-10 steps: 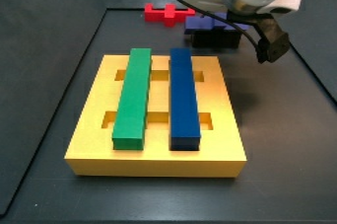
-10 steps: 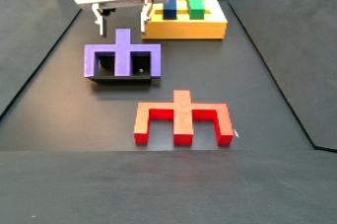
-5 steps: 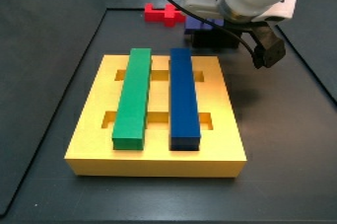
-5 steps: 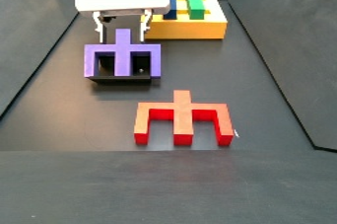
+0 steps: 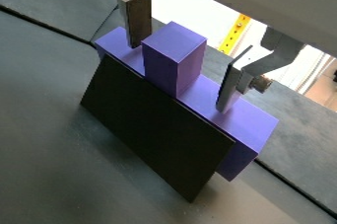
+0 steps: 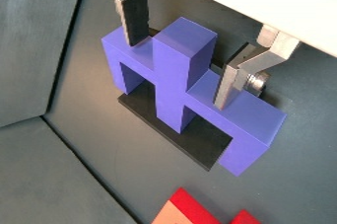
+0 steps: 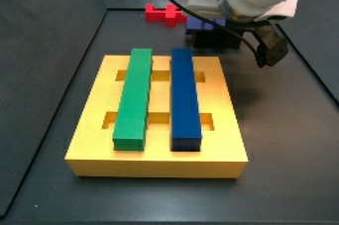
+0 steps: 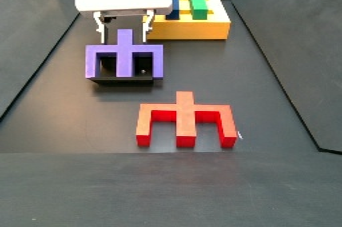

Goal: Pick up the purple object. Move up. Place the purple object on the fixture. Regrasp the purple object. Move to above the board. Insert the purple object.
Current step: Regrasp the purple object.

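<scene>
The purple object (image 8: pixel 124 61) leans on the dark fixture (image 8: pixel 118 80), its three prongs toward the floor and its single stem up. It shows in both wrist views (image 5: pixel 174 62) (image 6: pixel 178 65). My gripper (image 8: pixel 124 29) is open and lowered over it. One finger (image 5: pixel 134 21) stands on each side of the stem with a gap, the second finger (image 5: pixel 234 85) likewise. In a side view the gripper (image 7: pixel 223 33) hides most of the purple object (image 7: pixel 200 23).
The yellow board (image 7: pixel 93 120) holds a green bar (image 7: pixel 133 95) and a blue bar (image 7: pixel 185 95) and lies beyond the fixture (image 8: pixel 201 31). A red piece of the same shape (image 8: pixel 187 121) lies on the floor (image 6: pixel 204 211).
The gripper has come down over the purple object, so its open fingers now straddle the stem. Almost no movement in the last half second.
</scene>
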Available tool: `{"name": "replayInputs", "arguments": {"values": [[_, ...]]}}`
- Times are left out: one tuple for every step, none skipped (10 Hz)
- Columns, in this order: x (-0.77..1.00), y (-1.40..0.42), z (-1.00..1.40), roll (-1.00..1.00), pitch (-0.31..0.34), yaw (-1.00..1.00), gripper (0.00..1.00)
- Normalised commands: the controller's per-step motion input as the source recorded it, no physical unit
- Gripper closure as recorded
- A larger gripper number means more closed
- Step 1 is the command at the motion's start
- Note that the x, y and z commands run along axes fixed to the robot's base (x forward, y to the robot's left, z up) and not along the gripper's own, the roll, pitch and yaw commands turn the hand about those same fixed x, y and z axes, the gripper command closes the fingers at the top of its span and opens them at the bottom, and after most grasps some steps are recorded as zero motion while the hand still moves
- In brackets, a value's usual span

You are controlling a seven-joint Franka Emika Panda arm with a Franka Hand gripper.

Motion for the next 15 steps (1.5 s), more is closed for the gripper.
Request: {"name": "replayInputs", "arguments": {"values": [[0.00,0.00,0.00,0.00,0.000,0.00,0.00],[0.00,0.00,0.00,0.00,0.000,0.00,1.00],[0.00,0.00,0.00,0.00,0.000,0.00,1.00],[0.00,0.00,0.00,0.00,0.000,0.00,1.00],[0.00,0.00,0.00,0.00,0.000,0.00,1.00],[0.00,0.00,0.00,0.00,0.000,0.00,1.00],[0.00,0.00,0.00,0.00,0.000,0.00,1.00],[0.00,0.00,0.00,0.00,0.000,0.00,1.00],[0.00,0.00,0.00,0.00,0.000,0.00,1.00],[0.00,0.00,0.00,0.00,0.000,0.00,1.00],[0.00,0.00,0.00,0.00,0.000,0.00,1.00],[0.00,0.00,0.00,0.00,0.000,0.00,1.00],[0.00,0.00,0.00,0.00,0.000,0.00,1.00],[0.00,0.00,0.00,0.00,0.000,0.00,1.00],[0.00,0.00,0.00,0.00,0.000,0.00,1.00]]}}
